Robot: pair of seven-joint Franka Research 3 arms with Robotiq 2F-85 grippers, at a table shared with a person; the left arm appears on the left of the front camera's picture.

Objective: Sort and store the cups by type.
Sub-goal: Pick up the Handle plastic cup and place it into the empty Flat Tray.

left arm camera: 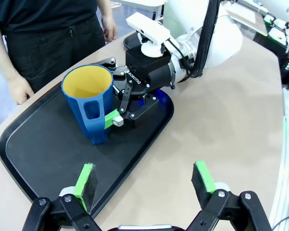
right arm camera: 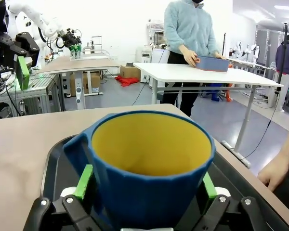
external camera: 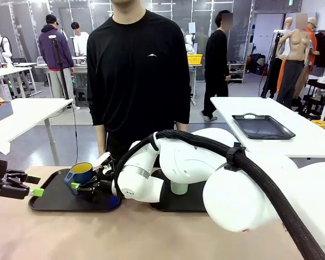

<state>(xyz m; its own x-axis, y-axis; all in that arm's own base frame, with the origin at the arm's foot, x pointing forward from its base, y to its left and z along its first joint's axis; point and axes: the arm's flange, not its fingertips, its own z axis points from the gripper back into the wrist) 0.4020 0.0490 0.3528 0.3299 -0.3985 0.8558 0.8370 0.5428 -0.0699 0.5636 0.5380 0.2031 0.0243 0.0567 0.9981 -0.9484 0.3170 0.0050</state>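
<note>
A dark blue handled mug (external camera: pixel 81 173) (left arm camera: pixel 89 103) (right arm camera: pixel 149 168), yellow inside, stands upright over the black tray (external camera: pixel 49 197) (left arm camera: pixel 38 154) at the left of the table. Whether its base touches the tray I cannot tell. My right gripper (external camera: pixel 85 187) (left arm camera: pixel 116 91) (right arm camera: pixel 147 185) reaches in from the right, its green pads (right arm camera: pixel 84 182) pressed against both sides of the mug. My left gripper (external camera: pixel 35 185) (left arm camera: pixel 144 180) hangs open near the tray's near-left edge, a short way from the mug, with nothing between its fingers.
A person in black stands at the far side, hands (left arm camera: pixel 19 89) hanging close to the tray's far edge. A second dark tray (external camera: pixel 176 205) lies partly under my right arm (external camera: pixel 179 162). Bare tabletop (left arm camera: pixel 221 125) stretches in front of the black tray.
</note>
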